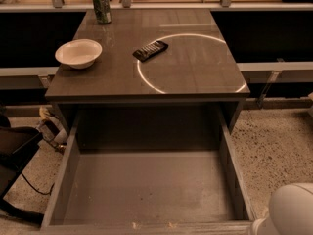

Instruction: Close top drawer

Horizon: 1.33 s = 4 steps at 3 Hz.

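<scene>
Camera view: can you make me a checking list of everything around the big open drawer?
surface: glossy grey-brown cabinet top with a bright ring reflection
job's things: top drawer pulled far out, nothing inside but a few specks
clutter: white bowl, green can, black remote, all on the cabinet top
end effector: not in view; only a white rounded robot part shows at the bottom right corner, beside the drawer front
cables: black cable on the floor, left of the drawer
surroundings: speckled floor; dark object at the left edge
</scene>
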Each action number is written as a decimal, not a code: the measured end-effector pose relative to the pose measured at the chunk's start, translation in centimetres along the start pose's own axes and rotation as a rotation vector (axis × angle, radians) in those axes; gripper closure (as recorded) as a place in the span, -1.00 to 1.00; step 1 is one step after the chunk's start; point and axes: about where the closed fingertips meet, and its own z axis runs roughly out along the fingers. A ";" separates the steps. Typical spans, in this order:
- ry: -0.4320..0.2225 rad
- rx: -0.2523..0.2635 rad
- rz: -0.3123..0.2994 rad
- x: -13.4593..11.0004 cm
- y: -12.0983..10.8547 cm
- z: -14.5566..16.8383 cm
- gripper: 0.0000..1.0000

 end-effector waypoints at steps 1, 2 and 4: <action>-0.039 0.000 -0.045 -2.0 -0.6 1.8 1.00; -0.056 0.005 -0.108 -4.7 -1.8 3.5 1.00; -0.052 0.011 -0.156 -7.6 -3.6 5.1 1.00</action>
